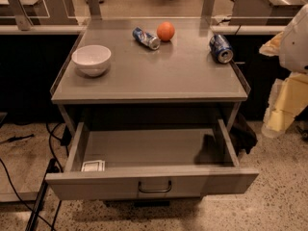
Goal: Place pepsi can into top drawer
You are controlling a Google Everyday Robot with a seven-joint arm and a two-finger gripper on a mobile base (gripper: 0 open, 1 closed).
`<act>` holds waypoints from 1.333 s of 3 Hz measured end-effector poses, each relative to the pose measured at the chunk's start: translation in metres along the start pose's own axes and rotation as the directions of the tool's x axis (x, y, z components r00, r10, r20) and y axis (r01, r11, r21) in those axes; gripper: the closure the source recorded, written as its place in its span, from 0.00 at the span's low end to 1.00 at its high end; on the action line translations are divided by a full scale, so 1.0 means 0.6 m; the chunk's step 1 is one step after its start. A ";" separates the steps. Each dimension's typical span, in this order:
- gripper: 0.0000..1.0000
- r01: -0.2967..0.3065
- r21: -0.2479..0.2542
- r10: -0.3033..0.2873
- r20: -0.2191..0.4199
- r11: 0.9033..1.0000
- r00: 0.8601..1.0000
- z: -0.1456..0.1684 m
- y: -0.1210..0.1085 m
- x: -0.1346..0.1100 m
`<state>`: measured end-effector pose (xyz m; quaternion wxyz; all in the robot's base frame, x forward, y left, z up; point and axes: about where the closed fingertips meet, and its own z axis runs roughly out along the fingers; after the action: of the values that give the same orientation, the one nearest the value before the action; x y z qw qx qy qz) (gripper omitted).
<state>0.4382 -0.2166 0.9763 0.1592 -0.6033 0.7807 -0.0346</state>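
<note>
Top drawer (202,183) nearest me: pulled well out, floor bare grey metal, dark bar handle (155,187) at mid-front. A dark patch sits at its right rear; shadow or object, cannot tell.

Table (159,71) above it: flat grey top with a low raised lip along the sides.

Gripper (276,119): pale cream form hanging off the right side of the table, above top level and apart from everything on it. It is spread wide open. It holds nothing that I can see.

White bowl (91,59): upright, left side of the top, far from the work.

Pepsi can (221,48): on the table at the right rear, lying on its side just beside the right lip, silver end turned toward the front. Not yet grasped.

Orange (165,31): rear centre, just beside a slimmer blue-white can (146,38), also lying down. Do not confuse this one with the target.

Small white packet (93,165): front-left corner of the drawer.

Judgement: the step in hand is the reach and grasp.
- Approach from above; the lip crowds the right side.
- Close across the curved barrel, not end to end. A lying can will likely roll if nudged.
- Lift clear of the lip before carrying forward.
- Release low over mid-drawer, away from the packet.
</note>
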 end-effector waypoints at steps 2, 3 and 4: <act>0.00 -0.059 0.036 0.059 0.016 0.998 0.998 0.011 -0.029 0.004; 0.00 -0.137 0.076 0.134 0.044 0.988 0.990 0.036 -0.087 0.000; 0.00 -0.241 0.118 0.231 0.091 0.963 0.969 0.065 -0.164 -0.004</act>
<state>0.5415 -0.2355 0.9639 0.2303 -0.4952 0.8366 -0.0424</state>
